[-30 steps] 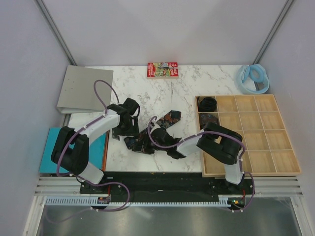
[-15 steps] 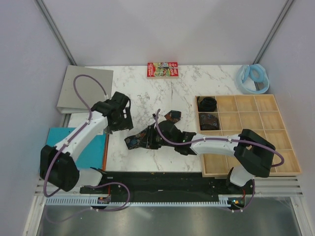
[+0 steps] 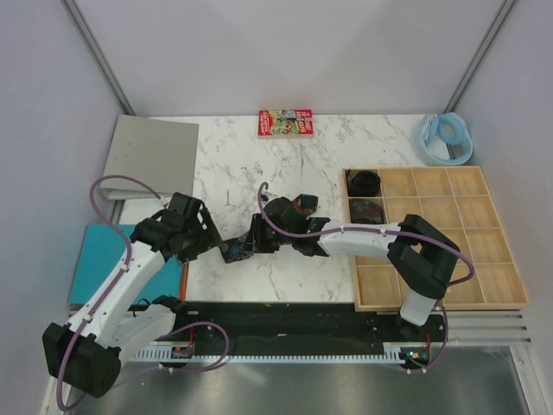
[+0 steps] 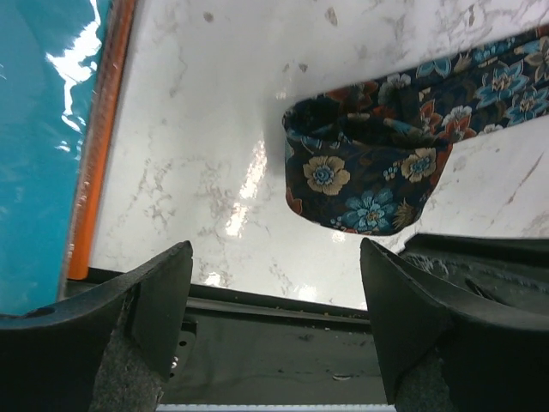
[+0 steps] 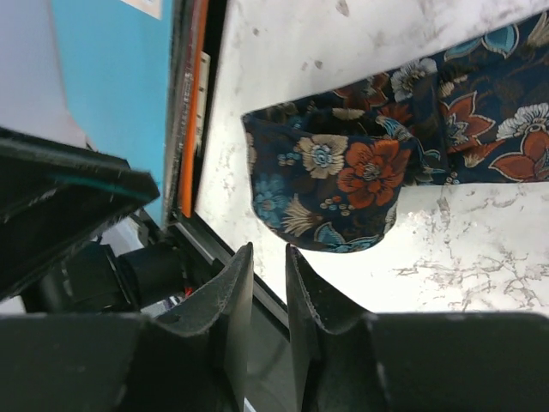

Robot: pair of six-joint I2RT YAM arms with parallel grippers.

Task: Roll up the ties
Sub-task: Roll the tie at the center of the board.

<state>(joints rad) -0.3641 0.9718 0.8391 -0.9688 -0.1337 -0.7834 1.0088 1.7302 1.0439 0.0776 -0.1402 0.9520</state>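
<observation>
— What's in the tray?
— The wooden tray (image 3: 484, 216) holds two rolled ties (image 3: 365, 182) (image 3: 368, 210) in its upper-left cells.
— What changed?
— The left gripper (image 4: 274, 257), wide open and empty, drew back lower-left. The right gripper (image 5: 268, 251), narrowly parted and empty, rose over the half-coiled tie (image 3: 238, 251) at centre.

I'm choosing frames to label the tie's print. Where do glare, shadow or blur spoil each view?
Left wrist: tie sharp; glare patch on the marble table beside it, sheen on the teal mat. Right wrist: print crisp, near fingers dark and soft. Top external: even light, tie small and dark against the marble.
</observation>
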